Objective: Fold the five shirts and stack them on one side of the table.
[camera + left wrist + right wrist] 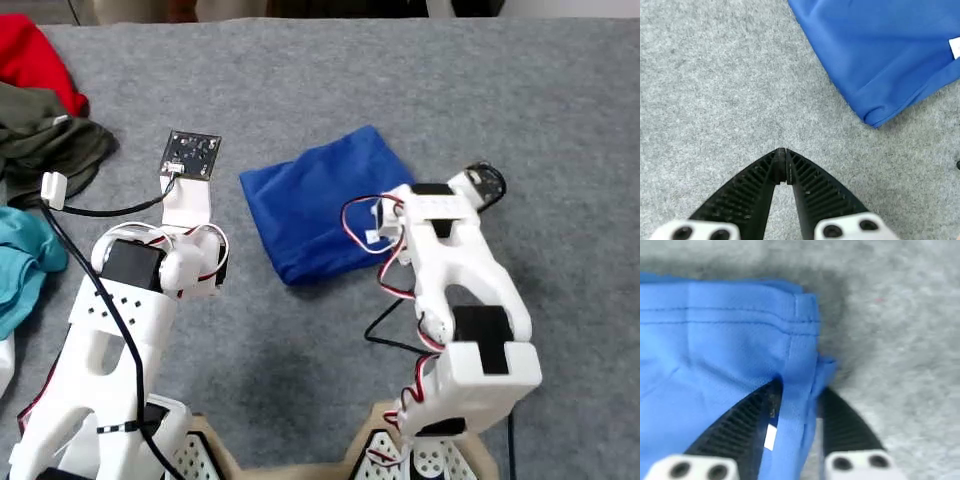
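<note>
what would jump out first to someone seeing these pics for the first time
The folded blue shirt in the middle of the grey table stands out first, with the right tool clamped on its edge. The left tool hangs shut over bare table beside it. A red shirt, an olive shirt and a teal shirt lie bunched at the high view's left edge.

Table cover (500,90) bare beyond and right of blue shirt (320,200). Left edge blocked: red shirt (35,55), olive shirt (50,140), teal shirt (25,260). Bare strip between left gripper (782,162) and blue shirt.
</note>
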{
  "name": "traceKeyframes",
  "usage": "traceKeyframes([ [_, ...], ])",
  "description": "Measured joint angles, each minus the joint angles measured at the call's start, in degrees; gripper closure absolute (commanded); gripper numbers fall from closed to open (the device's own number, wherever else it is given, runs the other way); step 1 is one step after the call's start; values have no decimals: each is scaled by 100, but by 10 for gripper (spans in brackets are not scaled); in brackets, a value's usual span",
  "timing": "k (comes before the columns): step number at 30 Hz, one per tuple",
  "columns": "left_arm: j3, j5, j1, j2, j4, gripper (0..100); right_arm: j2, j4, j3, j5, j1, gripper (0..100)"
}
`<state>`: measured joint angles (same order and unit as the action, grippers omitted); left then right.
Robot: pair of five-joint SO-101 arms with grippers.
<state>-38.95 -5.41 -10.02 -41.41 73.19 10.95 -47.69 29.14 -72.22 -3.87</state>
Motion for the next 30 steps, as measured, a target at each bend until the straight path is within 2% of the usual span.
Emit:
traceKeyframes([
  [9,0,0,0,0,0,981,0,-343,-132,26,18,992],
  [19,0,0,0,0,0,981,-35,-1266,-800,281,62,993],
  [25,0,0,0,0,0,981,-879,-1319,-888,782,677,993],
  [30,0,0,0,0,0,981,-1187,-1319,-888,1389,1767,993],
])
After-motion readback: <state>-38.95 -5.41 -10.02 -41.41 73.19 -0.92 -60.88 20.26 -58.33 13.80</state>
